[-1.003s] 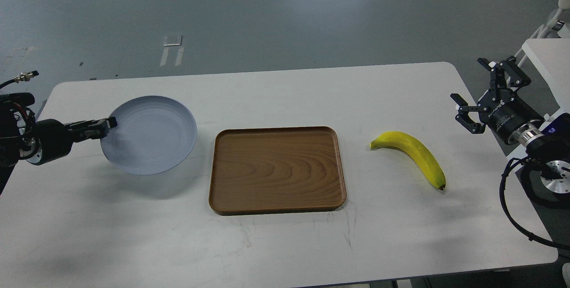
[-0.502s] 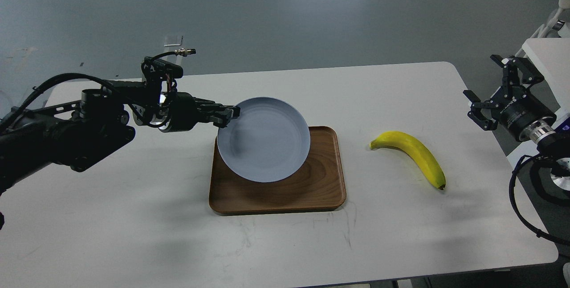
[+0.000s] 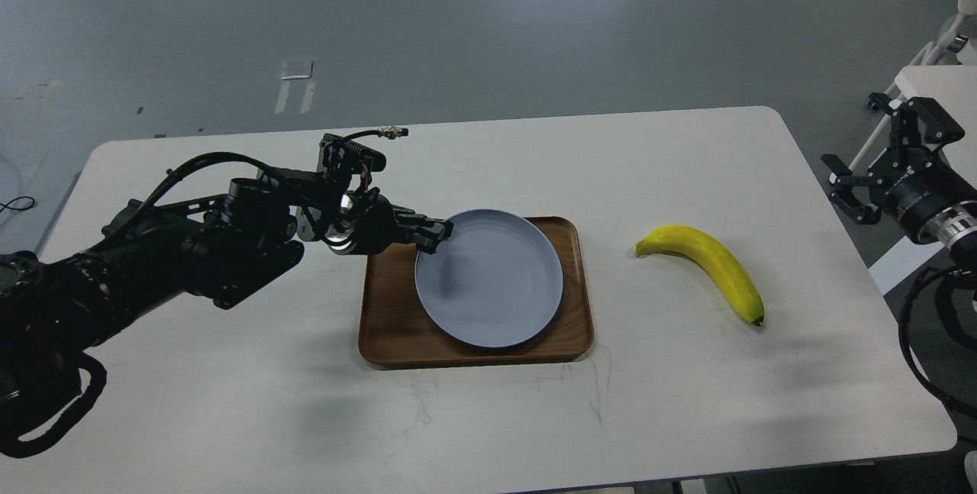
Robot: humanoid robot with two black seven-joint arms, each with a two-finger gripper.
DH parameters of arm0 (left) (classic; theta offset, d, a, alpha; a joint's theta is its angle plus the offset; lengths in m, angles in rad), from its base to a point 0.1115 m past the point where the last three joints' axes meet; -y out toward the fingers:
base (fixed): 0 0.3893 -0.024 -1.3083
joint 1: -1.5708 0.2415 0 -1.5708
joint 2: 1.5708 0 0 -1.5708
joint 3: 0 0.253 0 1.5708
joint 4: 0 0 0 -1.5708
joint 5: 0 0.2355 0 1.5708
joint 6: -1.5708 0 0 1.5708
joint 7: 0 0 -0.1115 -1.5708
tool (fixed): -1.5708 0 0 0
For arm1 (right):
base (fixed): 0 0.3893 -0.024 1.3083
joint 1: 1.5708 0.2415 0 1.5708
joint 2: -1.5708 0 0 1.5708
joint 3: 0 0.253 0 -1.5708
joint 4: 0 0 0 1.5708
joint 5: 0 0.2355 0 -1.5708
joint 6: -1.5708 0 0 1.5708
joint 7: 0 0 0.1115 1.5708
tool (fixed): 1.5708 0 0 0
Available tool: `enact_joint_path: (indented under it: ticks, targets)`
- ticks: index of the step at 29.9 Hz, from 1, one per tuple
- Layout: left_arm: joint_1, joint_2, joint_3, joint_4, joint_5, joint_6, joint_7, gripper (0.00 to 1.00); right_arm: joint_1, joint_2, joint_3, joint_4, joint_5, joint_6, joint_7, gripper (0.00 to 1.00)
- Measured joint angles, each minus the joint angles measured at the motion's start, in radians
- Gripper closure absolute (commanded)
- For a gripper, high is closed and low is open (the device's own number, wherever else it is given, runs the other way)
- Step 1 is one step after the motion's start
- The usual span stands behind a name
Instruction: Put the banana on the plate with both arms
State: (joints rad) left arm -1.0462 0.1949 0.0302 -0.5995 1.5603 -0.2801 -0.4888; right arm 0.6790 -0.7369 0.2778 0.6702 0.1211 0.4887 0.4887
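Observation:
The pale blue-grey plate (image 3: 492, 280) lies over the right half of the brown wooden tray (image 3: 389, 311). My left gripper (image 3: 439, 234) is shut on the plate's upper left rim. The yellow banana (image 3: 710, 265) lies on the white table right of the tray, stem end toward the tray, dark tip toward the front right. My right gripper (image 3: 870, 162) is open and empty, off the table's right edge, well right of the banana.
The white table (image 3: 488, 418) carries only the tray, plate and banana. Another white table (image 3: 935, 85) and a chair stand at the far right. Grey floor lies beyond the table's far edge.
My left arm has carried the plate from the left of the table rightward and down onto the tray. My right gripper has drifted right, away from the banana.

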Motion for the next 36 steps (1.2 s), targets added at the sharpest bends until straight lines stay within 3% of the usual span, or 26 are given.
enact_joint_path:
  ticks: [3,4,7,17,22,27,31,33,36]
  targets:
    - [0.005,-0.004,0.000,0.016,-0.001,0.002,0.000,1.00,-0.001,-0.001,0.000,0.000,0.000,0.000,0.000,0.00]
    - [0.008,-0.005,0.000,0.020,-0.002,0.003,0.000,0.73,-0.001,-0.001,-0.001,0.001,0.000,0.000,0.000,0.00]
    - [0.011,-0.011,0.001,0.026,-0.003,0.003,0.000,0.04,-0.001,-0.001,-0.001,0.001,0.000,0.000,0.000,0.00]
    - [0.018,-0.003,-0.007,0.018,-0.104,0.005,0.000,0.02,-0.001,-0.001,-0.002,0.001,0.000,0.000,0.000,0.00]
    - [0.004,0.049,-0.019,0.008,-0.425,-0.003,0.000,0.02,-0.001,-0.003,-0.001,0.001,0.000,0.000,0.000,0.00]
    - [0.001,0.130,-0.022,0.007,-0.954,-0.015,0.000,0.02,-0.001,-0.007,-0.001,0.005,0.000,0.000,0.000,0.00]
    - [0.031,0.208,-0.059,0.006,-1.285,-0.102,0.000,0.02,-0.001,-0.006,-0.001,0.009,0.000,0.000,0.000,0.00]
    - [0.087,0.265,-0.123,0.007,-1.410,-0.171,0.000,0.02,-0.001,-0.005,-0.002,0.010,0.000,0.000,0.000,0.00]
    - [0.182,0.321,-0.243,0.008,-1.489,-0.203,0.000,0.02,-0.001,-0.004,-0.002,0.011,0.000,0.000,0.000,0.00]
